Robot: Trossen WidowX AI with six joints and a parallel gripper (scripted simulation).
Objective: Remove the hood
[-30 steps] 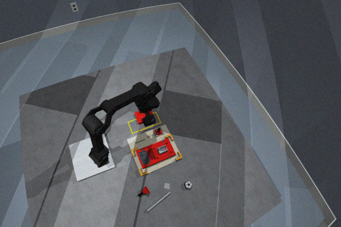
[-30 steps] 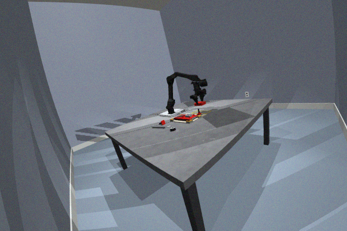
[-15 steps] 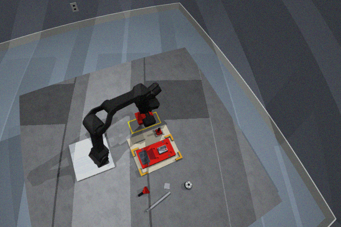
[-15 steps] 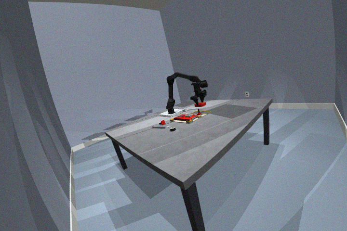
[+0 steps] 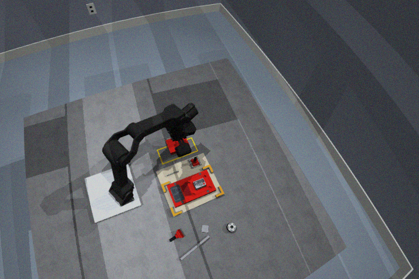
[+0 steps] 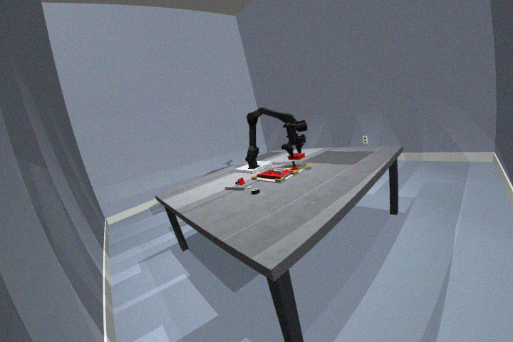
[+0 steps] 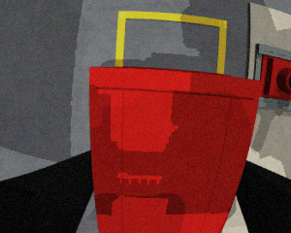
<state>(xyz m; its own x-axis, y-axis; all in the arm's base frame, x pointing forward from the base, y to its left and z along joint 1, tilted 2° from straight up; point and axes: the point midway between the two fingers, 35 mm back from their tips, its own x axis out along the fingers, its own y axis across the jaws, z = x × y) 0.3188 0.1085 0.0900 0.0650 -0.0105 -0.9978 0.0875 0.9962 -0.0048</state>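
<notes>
In the wrist view the flat red toy-car hood (image 7: 168, 155) fills the middle and hides the near side of the yellow-outlined rectangular marked area (image 7: 172, 39); only its far edge and two short sides show. The black claw (image 7: 165, 220) appears just as dark masses at the lower corners, its fingertips covered by the hood (clamped on it all the same). The small red fixture with a black knob (image 7: 281, 81) is cut off by the right edge. From above, the arm's wrist covers part of the hood (image 5: 174, 145). In the exterior view, the small parts near the grey surface (image 6: 289, 217) edge are too tiny to identify.
</notes>
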